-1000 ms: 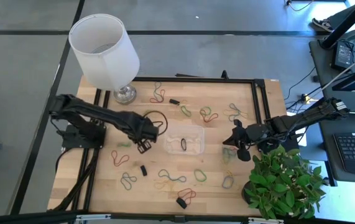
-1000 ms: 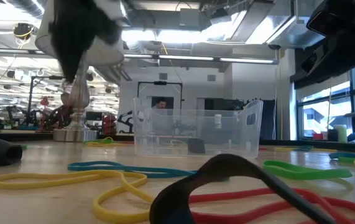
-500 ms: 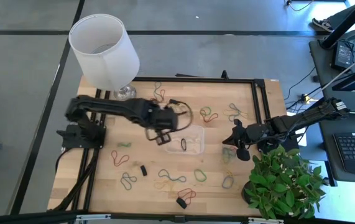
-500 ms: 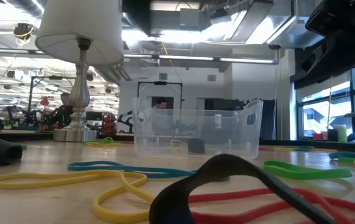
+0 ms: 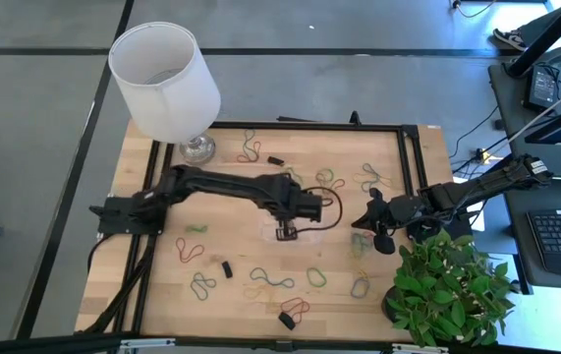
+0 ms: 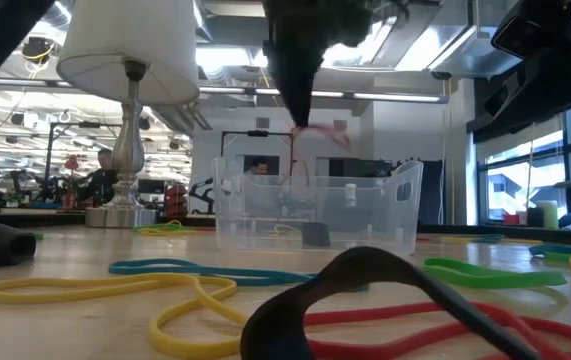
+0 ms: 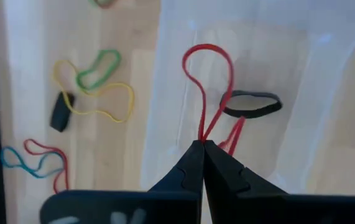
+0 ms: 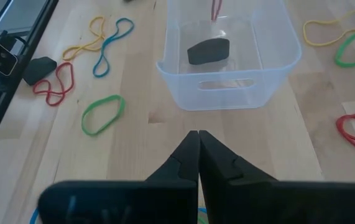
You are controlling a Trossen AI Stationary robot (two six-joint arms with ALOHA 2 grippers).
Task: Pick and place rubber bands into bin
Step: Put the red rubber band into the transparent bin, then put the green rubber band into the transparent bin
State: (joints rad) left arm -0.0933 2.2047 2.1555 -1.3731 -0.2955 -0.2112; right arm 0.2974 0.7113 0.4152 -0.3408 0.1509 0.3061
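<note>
Bands lie nearest the low camera: a black loop (image 6: 365, 300) across red (image 6: 525, 335) and yellow (image 6: 115, 295) ones on the wooden surface (image 5: 152, 295), with a teal band (image 6: 205, 272) just behind them. Farther back stands the clear bin (image 6: 315, 212), a black band (image 8: 208, 51) flat on its floor. The left hand (image 7: 202, 144) hangs directly over the bin, its fingers (image 7: 186, 174) pressed together on a red rubber band (image 7: 209, 87), which dangles down toward the inside of the tub. The right hand (image 8: 198, 135) waits raised near the surface's right edge, pointed at the bin from well apart, its fingers pressed together on nothing. Loose rubber bands (image 5: 260, 280) are scattered around the bin on every side. Beyond, a white-shaded lamp (image 5: 167, 79) stands at the far left corner, and a potted plant (image 5: 452, 285) sits off the right edge.
</note>
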